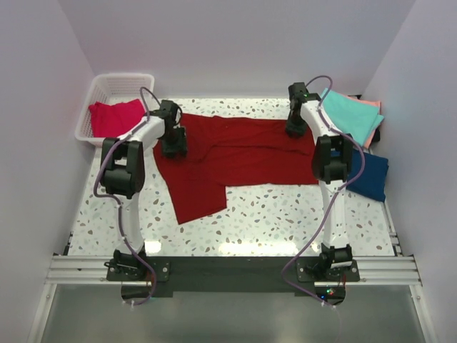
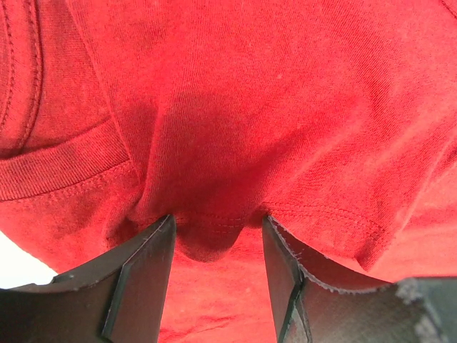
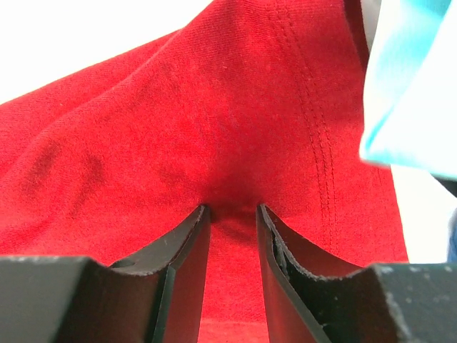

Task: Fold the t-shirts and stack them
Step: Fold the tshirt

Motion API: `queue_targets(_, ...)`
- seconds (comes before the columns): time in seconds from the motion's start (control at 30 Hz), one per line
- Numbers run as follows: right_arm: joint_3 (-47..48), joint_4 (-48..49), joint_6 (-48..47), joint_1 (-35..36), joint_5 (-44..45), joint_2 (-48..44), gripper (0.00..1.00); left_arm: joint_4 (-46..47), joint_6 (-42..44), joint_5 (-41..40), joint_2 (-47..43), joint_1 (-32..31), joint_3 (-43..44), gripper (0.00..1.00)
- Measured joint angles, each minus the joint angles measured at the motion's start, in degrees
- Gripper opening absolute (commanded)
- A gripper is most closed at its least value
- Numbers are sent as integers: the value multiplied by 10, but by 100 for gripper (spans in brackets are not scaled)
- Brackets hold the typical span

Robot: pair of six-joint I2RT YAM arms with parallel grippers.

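Observation:
A large dark red t-shirt (image 1: 235, 153) lies spread across the middle of the table, with one part hanging toward the front left. My left gripper (image 1: 173, 146) is down on its left end. In the left wrist view my left gripper (image 2: 218, 225) has a loose fold of the red cloth (image 2: 235, 107) between its open fingers. My right gripper (image 1: 295, 128) is down on the shirt's far right corner. In the right wrist view my right gripper (image 3: 232, 211) is part open on the red cloth (image 3: 178, 128), and the jaws stand close together.
A white lattice basket (image 1: 107, 82) at the back left holds a pinkish-red shirt (image 1: 114, 118). At the right edge a teal shirt (image 1: 353, 114) lies on a salmon pink one (image 1: 373, 105), with a navy shirt (image 1: 371, 175) in front. The teal cloth (image 3: 414, 86) also shows in the right wrist view.

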Motion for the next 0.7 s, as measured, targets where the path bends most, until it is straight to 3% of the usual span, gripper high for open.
queue_targets(0.3, 26, -1, 6, -3, 0, 14, 38, -25, -5, -8, 61, -2, 99, 56)
queue_targets(0.47, 20, 12, 5, -6, -2, 10, 40, -2, -3, -5, 65, -2, 106, 57)
queue_targets(0.63, -88, 75, -7, -7, -7, -54, 45, 45, -1, -6, 32, -2, 66, 61)
queue_targets(0.7, -131, 90, -14, -8, -7, -91, 48, 66, -1, -6, -12, -2, 23, 68)
